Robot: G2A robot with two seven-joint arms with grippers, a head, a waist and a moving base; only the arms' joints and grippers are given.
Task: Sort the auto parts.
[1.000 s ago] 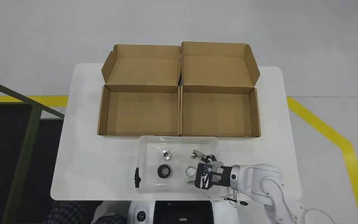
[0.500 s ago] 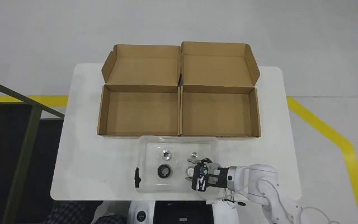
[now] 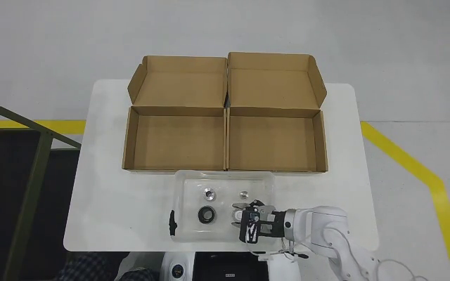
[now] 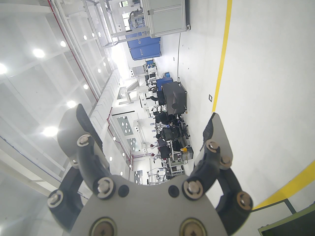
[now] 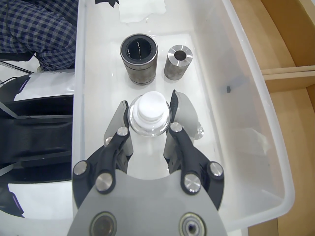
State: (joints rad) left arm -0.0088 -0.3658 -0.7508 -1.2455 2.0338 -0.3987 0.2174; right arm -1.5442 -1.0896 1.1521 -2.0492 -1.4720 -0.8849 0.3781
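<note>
Right wrist view: right claw (image 5: 148, 98) pinched a white stepped plug (image 5: 150, 108) with clear round collar, upright, axis vertical, in a translucent bin (image 5: 246, 57); left claw (image 4: 146, 111) gaped, empty.

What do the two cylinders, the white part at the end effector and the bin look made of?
Larger cylinder and smaller cylinder: dull grey metal, probably steel; the smaller's end face shines. White stepped part: apparently matte plastic on a glossy clear base. Bin: milky translucent plastic, rounded rim.

In bin (image 5: 236, 37): bearing (image 5: 138, 57), bushing (image 5: 179, 61), capped part (image 5: 150, 109); boxes (image 3: 176, 140) behind
</note>
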